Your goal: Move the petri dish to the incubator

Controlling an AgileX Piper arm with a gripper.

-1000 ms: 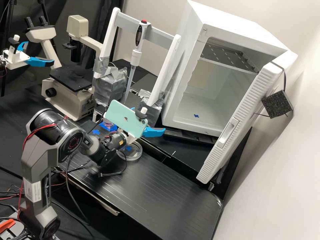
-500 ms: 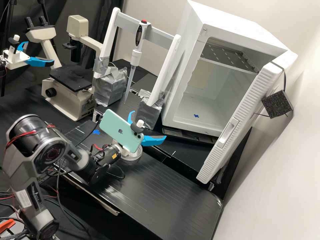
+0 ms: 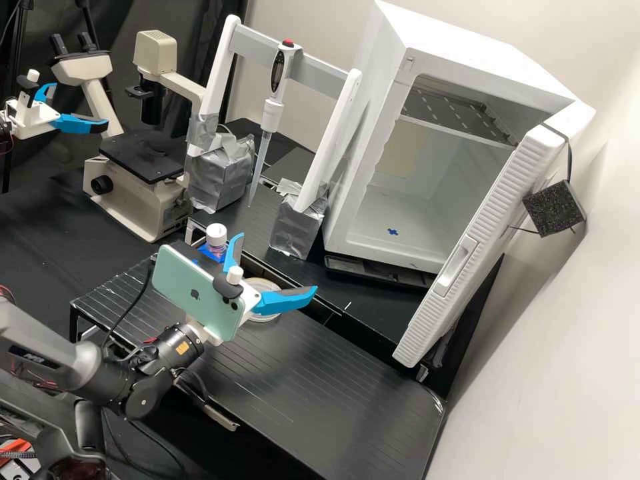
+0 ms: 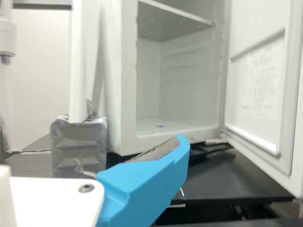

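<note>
Two blue fingers of the claw (image 3: 277, 263) are standing wide apart, with nothing sitting between them. The petri dish (image 3: 265, 318) is lying on the black ribbed platform (image 3: 333, 393), partly hiding behind the claw; whether they are touching, I cannot tell. A white-capped bottle (image 3: 215, 235) is standing to the left of the dish, on the far side of the phone (image 3: 200, 293). At far right, the white incubator (image 3: 363, 133) is standing with its door (image 3: 480, 233) hanging open. Farther left, a pipette (image 3: 271, 115) is hanging upright, and a microscope (image 3: 137, 200) is standing beyond the platform.
</note>
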